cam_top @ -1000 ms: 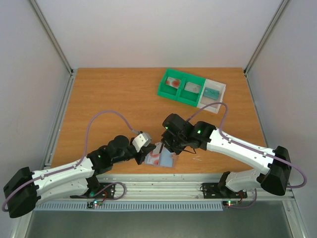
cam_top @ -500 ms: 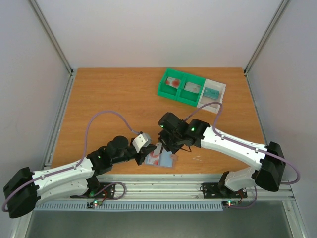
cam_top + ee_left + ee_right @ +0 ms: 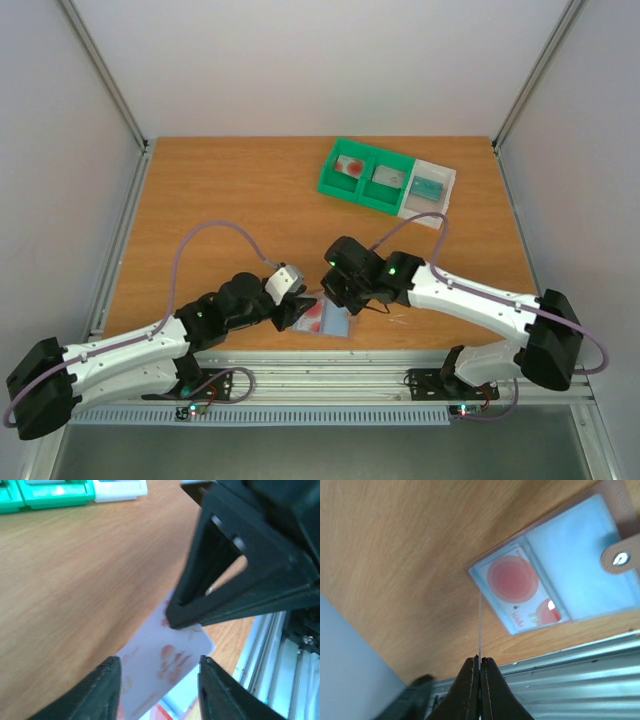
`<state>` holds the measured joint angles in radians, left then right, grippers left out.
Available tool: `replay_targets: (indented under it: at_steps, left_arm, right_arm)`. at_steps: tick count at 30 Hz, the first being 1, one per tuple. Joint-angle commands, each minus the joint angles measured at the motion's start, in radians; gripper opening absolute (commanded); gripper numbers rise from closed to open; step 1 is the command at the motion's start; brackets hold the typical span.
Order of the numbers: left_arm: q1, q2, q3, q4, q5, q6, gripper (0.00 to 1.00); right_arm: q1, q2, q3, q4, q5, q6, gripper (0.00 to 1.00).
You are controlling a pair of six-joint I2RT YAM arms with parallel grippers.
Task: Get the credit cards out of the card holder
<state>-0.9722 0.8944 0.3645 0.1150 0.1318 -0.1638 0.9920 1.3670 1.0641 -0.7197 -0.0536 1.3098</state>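
The card holder [image 3: 338, 324] lies open on the table near the front edge, light blue. In the right wrist view the card holder [image 3: 570, 550] has a credit card [image 3: 520, 587] with a big red round blotch in one panel. My right gripper [image 3: 325, 297] is shut on a second thin whitish card [image 3: 479, 625], seen edge-on above the holder. In the left wrist view this card [image 3: 165, 670] shows red marks, pinched at its top corner by the right gripper [image 3: 182, 620]. My left gripper [image 3: 159, 662] is open, its fingers either side of the card's lower part.
A green and white compartment tray [image 3: 385, 178] with cards in it stands at the back right, and also shows in the left wrist view [image 3: 50, 492]. The metal rail [image 3: 560, 680] of the table's front edge runs just beyond the holder.
My left gripper has begun to open around the card held by the right gripper. The right gripper has shifted slightly toward the front edge and closed on the card.
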Motion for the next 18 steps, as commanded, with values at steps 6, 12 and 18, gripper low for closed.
replay_targets:
  at_steps: [6, 12, 18]
  left_arm:
    - [0.002, -0.048, 0.169, -0.263, -0.128, -0.308, 0.57]
    - [0.01, -0.01, 0.279, -0.399, -0.061, -0.476, 0.74]
    - [0.041, -0.001, 0.293, -0.377, 0.026, -0.542, 0.99]
  right_arm:
    - [-0.001, -0.265, -0.238, 0.182, 0.215, -0.389, 0.01]
    - [-0.003, -0.441, -0.438, 0.411, 0.239, -0.685, 0.01]
    - [-0.004, -0.521, -0.481, 0.555, 0.107, -0.875, 0.01]
